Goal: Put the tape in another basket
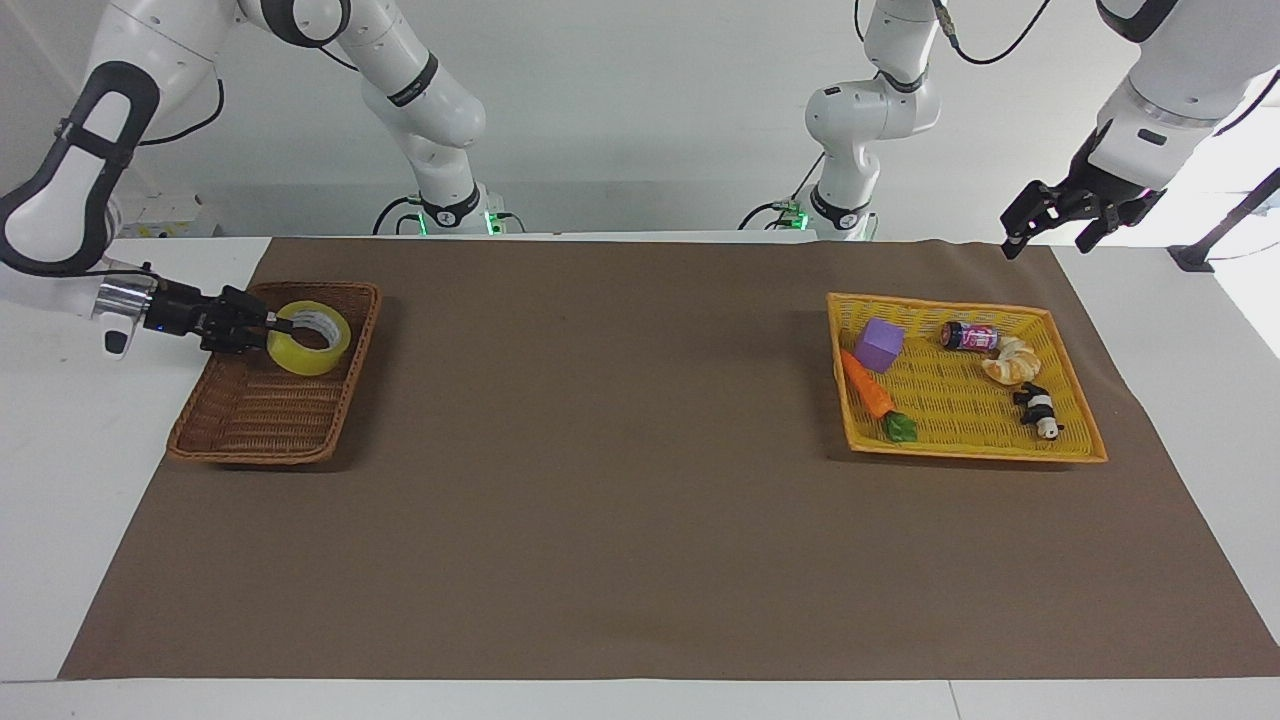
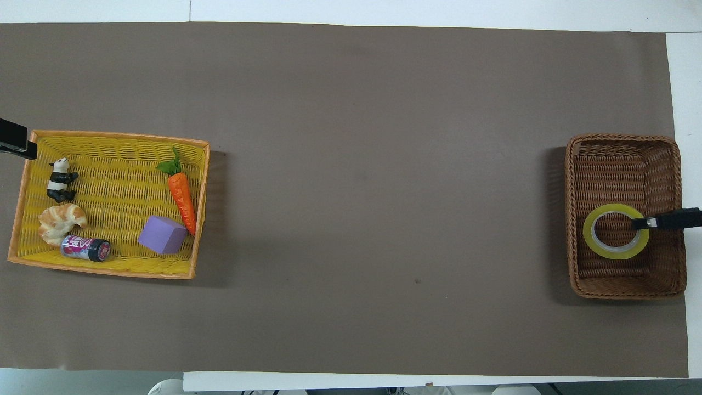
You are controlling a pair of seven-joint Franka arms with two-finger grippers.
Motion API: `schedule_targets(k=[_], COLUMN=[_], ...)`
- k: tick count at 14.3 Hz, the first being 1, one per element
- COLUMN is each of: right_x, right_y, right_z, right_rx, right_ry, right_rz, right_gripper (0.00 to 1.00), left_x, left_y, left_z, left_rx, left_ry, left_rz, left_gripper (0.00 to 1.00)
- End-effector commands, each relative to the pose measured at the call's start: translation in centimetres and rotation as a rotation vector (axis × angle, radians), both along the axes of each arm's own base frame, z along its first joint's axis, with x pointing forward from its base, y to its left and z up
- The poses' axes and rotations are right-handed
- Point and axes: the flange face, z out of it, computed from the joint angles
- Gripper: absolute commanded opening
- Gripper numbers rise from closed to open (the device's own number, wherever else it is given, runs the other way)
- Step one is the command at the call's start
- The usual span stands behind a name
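Brown paper covers the table from end to end, with the basket at the right arm's end and a flat yellow tray at the left arm's end. The tape is held tilted over the basket's part nearer the robots, one finger of the right gripper inside its core. The roll is still in the grip, so it is not yet resting on the weave. The reach is made low and level over the basket's outer rim, which would have to be cleared on any lift. The left gripper is held high near the tray's corner, fingers spread wide and empty, waiting. Wide bare paper is left between the baskets.
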Motion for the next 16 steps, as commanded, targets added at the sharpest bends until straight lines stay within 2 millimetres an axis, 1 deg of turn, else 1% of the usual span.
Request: schedule_targets(k=[1, 3, 4, 5, 7, 8, 10, 11, 13, 16], right_x=[-0.1, 0.2, 0.5, 1.4, 2.9, 3.7, 4.3, 4.3, 4.6, 5.6], right_y=[0.1, 0.3, 0.6, 1.7, 3.8, 5.2, 7.4, 8.5, 12.3, 18.9], right_z=[0.3, 1.0, 2.2, 3.9, 8.6, 10.9, 14.5, 16.3, 19.4, 24.5], right_rx=[-0.014, -0.023, -0.039, -0.081, -0.205, -0.259, -0.347, -0.381, -0.450, -0.601], right_ry=[-0.016, -0.028, -0.045, -0.064, -0.116, -0.146, -0.172, -0.177, -0.165, -0.116], right_rz=[0.023, 0.029, 0.040, 0.085, 0.175, 0.220, 0.268, 0.272, 0.272, 0.214], right_gripper=[1.00, 1.00, 1.00, 1.00, 1.00, 1.00, 1.00, 1.00, 1.00, 1.00], left_x=[-0.7, -0.8, -0.8, -0.8, -0.8, -0.8, -0.8, -0.8, -0.8, -0.8], left_y=[-0.2, -0.2, 0.2, 0.4, 0.7, 0.7, 0.7, 0.7, 0.7, 0.7], left_z=[-1.3, -1.5, -1.5, -1.6, -1.6, -1.6, -1.6, -1.6, -1.6, -1.6], left_rx=[0.023, 0.025, 0.025, 0.025, 0.025, 0.025, 0.025, 0.025, 0.025, 0.025], left_ry=[0.035, 0.043, 0.043, 0.047, 0.047, 0.046, 0.046, 0.046, 0.047, 0.047], left_rz=[-0.006, -0.003, 0.006, 0.009, 0.016, 0.016, 0.014, 0.014, 0.016, 0.016], left_gripper=[1.00, 1.00, 1.00, 1.00, 1.00, 1.00, 1.00, 1.00, 1.00, 1.00])
